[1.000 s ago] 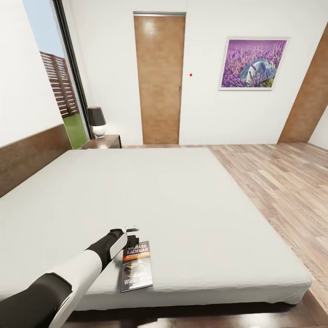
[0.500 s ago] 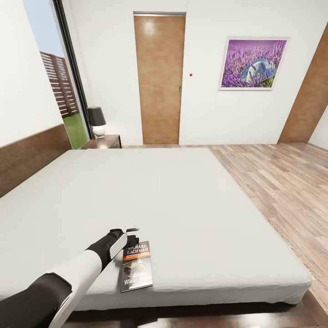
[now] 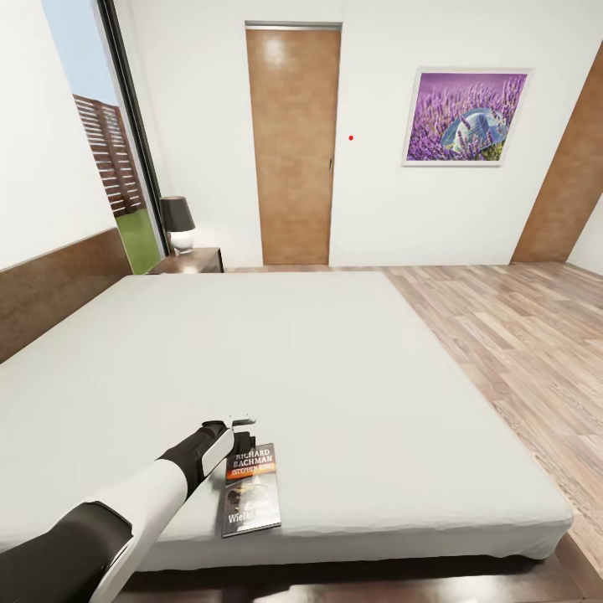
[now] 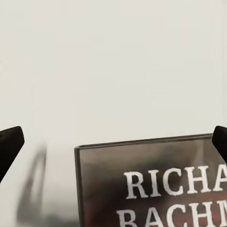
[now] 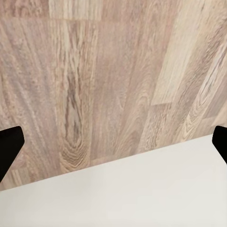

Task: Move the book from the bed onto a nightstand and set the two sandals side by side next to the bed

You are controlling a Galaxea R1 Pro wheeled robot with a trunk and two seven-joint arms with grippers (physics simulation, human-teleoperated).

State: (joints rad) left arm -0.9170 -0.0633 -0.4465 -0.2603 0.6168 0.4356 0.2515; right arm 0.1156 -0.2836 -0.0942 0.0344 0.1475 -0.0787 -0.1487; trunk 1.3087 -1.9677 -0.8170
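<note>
So the left gripper point(image 3: 240, 435) is hovering with its jaws spread wide over the top edge of the Bachman paperback point(image 3: 250, 489) lying at the lower left of the bed point(image 3: 352, 368), and I'm guessing it needs to drop and clamp next.

Left claw point(image 3: 242, 437) over the top-left corner of the book point(image 3: 250, 490), flat near the bed point(image 3: 352, 368) edge.
</note>
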